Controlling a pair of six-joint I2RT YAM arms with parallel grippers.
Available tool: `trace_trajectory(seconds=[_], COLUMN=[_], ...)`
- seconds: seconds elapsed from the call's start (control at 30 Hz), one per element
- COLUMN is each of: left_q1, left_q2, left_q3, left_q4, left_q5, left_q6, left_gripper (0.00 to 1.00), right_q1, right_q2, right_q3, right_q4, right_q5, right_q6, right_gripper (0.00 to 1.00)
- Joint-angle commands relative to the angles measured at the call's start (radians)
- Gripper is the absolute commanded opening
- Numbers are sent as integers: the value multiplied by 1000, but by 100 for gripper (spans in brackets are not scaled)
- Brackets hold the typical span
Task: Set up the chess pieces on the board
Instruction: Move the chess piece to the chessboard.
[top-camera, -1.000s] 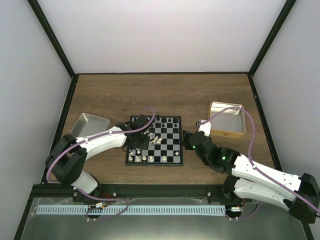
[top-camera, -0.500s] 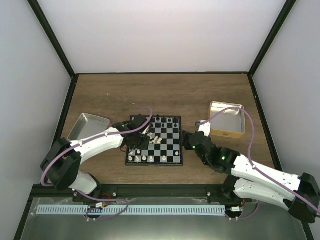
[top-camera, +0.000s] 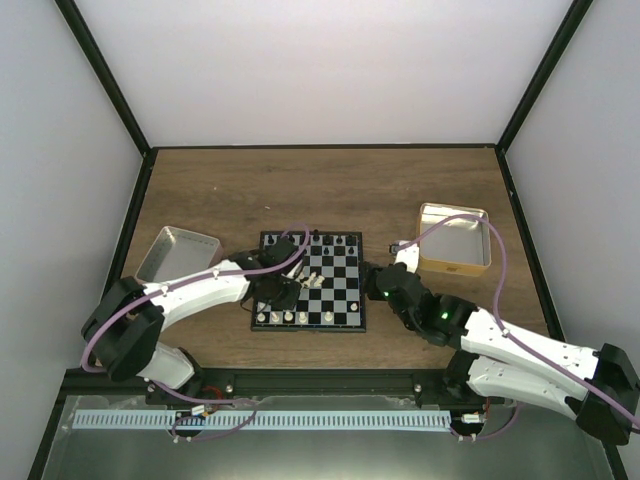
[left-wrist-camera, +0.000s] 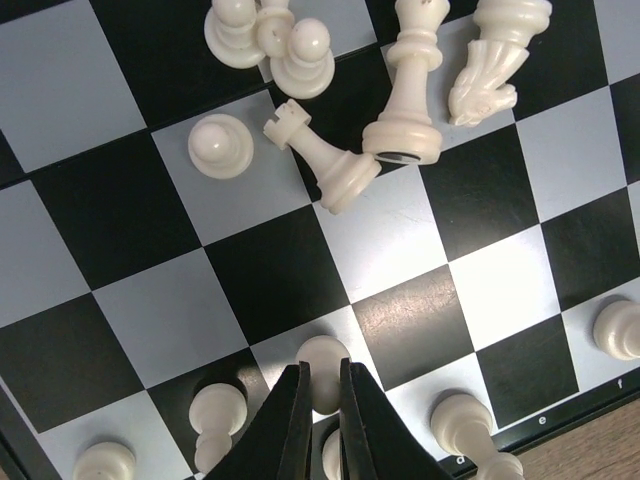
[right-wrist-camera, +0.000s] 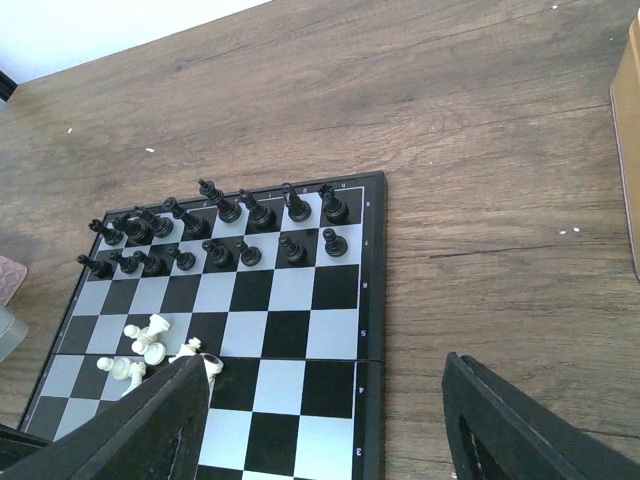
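Observation:
The board (top-camera: 340, 300) lies mid-table between the arms. Black chess pieces (right-wrist-camera: 215, 235) stand in two rows along its far side. In the left wrist view, cream-white pieces lie in a loose heap: a toppled rook (left-wrist-camera: 320, 160), a tall piece (left-wrist-camera: 405, 95) and a knight (left-wrist-camera: 490, 70). Several white pawns (left-wrist-camera: 215, 415) stand near the board's near edge. My left gripper (left-wrist-camera: 322, 400) is shut on a white pawn (left-wrist-camera: 322, 358) above a light square near that edge. My right gripper (right-wrist-camera: 325, 365) hangs open over the board's right edge with nothing between its fingers.
A silver tin tray (top-camera: 178, 253) sits left of the board, beside the left arm. A gold-rimmed square tin (top-camera: 455, 240) sits at the right, behind the right arm. Black frame posts and white walls close in the wooden table (top-camera: 320, 190).
My left gripper, still shut, has moved along the board's left side toward its near edge. The right arm has not moved.

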Motion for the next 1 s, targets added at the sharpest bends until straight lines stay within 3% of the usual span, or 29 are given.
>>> trace_trajectory(seconds=[0.0,0.3,0.77,0.97], left_q1=[-11,-12,-11,-10], left_q2=[18,32,15,19], left_q3=[-6,3,55,116], left_q4=[-4,-24,-11,-30], left_q5=[7,-9,24,-75], left_q6=[-1,3,-2,-37], left_gripper=[8,8,25,31], right_q1=[-7,-6,-7,-7], right_q2=[-1,2,11,6], right_q3=[-4,-5,-1,0], right_q4=[18,21,36,31], right_q5=[18,17,14,19], right_q6=[14,15,4,3], right_gripper=[66,66,66,66])
